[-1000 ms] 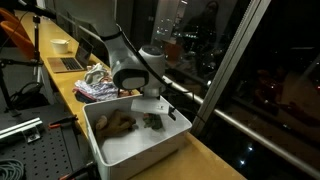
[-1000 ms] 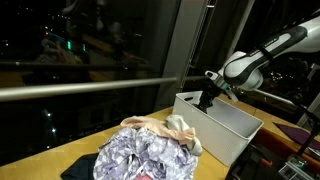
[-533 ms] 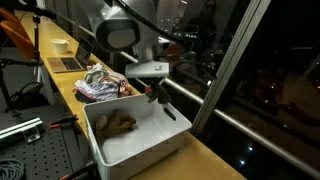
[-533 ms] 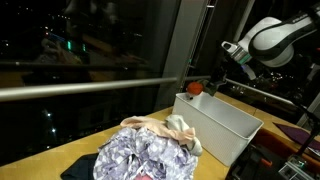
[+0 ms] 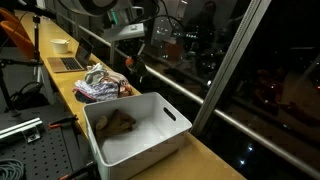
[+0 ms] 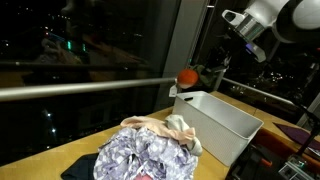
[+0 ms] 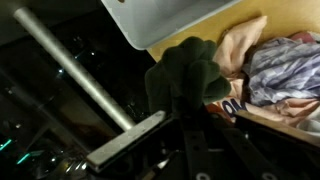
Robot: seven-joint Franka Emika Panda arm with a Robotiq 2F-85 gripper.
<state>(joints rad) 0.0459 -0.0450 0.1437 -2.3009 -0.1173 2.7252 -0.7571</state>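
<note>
My gripper (image 5: 133, 60) is shut on a dark green soft toy with an orange-red patch (image 6: 186, 77). It holds the toy in the air between the white bin (image 5: 172, 112) and the pile of patterned clothes (image 5: 100, 82). In the wrist view the green toy (image 7: 185, 70) hangs in the jaws (image 7: 190, 102) over the wooden counter, with the bin's corner (image 7: 170, 15) above it and the clothes pile (image 7: 285, 62) to the right. A brown cloth (image 5: 115, 122) lies inside the bin. The pile (image 6: 150, 150) and the bin (image 6: 240, 125) show in both exterior views.
A laptop (image 5: 70, 62) and a white bowl (image 5: 60, 45) sit farther along the counter. A metal rail (image 6: 90, 88) and a dark glass window run along the counter's far edge. A perforated metal table (image 5: 30, 150) stands beside the bin.
The gripper has risen out of the bin with the soft toy in it and swung over toward the clothes pile. The brown cloth stays in the bin.
</note>
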